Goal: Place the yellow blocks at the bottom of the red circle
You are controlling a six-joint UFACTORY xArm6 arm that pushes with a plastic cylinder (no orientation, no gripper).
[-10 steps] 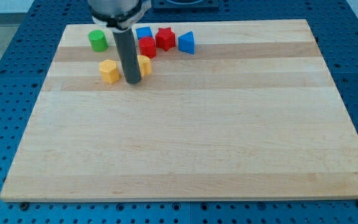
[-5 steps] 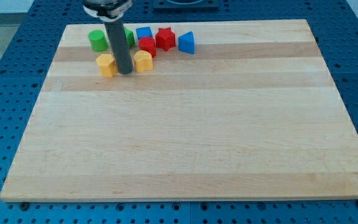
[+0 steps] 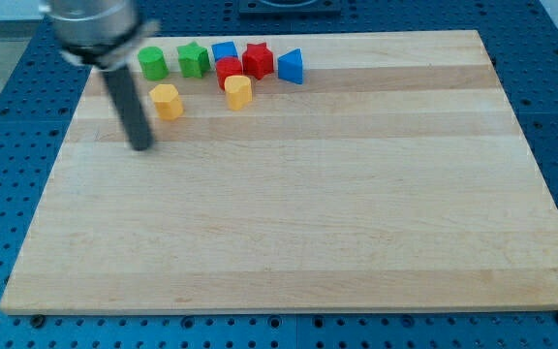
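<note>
Tip point(image 3: 141, 148) rests on the desk point(image 3: 308, 213), no hand to clench, lower-left of the left yellow block point(image 3: 167, 101). Right yellow point(image 3: 237, 91) touches the red circle's point(image 3: 229, 72) bottom. Pushing the left yellow rightwards could skew it upward into the green star point(image 3: 194, 60).

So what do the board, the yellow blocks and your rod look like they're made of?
The board looks like pale wood, matt: grain lines and lengthwise bands of lighter and darker planks show. The two yellow blocks look like plastic or painted wood; the even colour and soft sheen leave it open. The rod looks dark, possibly metal or plastic; it is blurred. My tip sits below and left of the left yellow block.
</note>
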